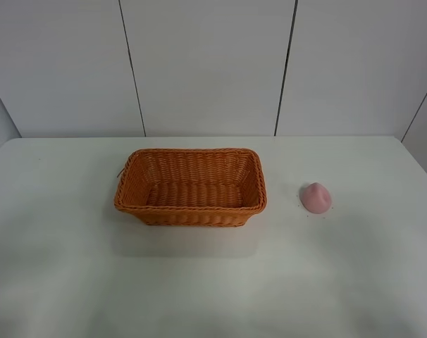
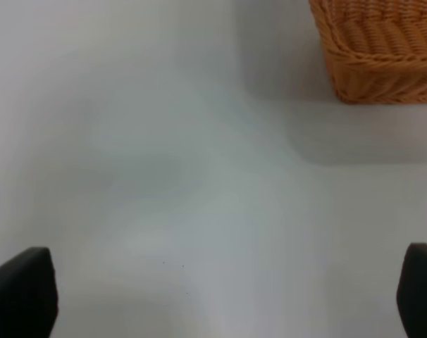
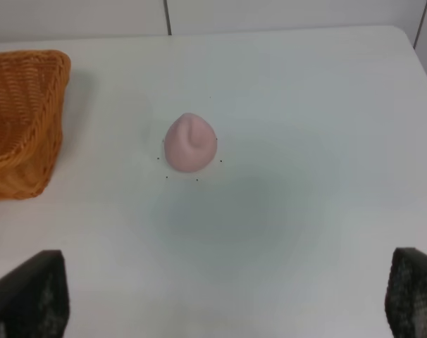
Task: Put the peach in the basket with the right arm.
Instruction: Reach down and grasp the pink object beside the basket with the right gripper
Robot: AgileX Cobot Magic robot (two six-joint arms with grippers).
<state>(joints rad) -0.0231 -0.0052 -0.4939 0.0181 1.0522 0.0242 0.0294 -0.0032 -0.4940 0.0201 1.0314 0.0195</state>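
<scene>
Right tool (image 3: 220, 297) spread wide, empty; peach (image 3: 190, 143) lies ahead, well apart, roughly centred on its gap.

Place: we take this for a lab or test room, a staged robot workspace and not a home.
Counter: we see a plain white counter (image 1: 58, 246) with rounded far corners.
Wall: behind the basket (image 1: 191, 186) we see blank pale panels (image 1: 206, 63) split by thin dark seams.
Props: right of the basket, well apart from it, we see a lone pink peach (image 1: 316, 198).
Rig: we see the left claw (image 2: 219, 290) and right claw (image 3: 220, 294), both black and spread wide, above the counter.
</scene>
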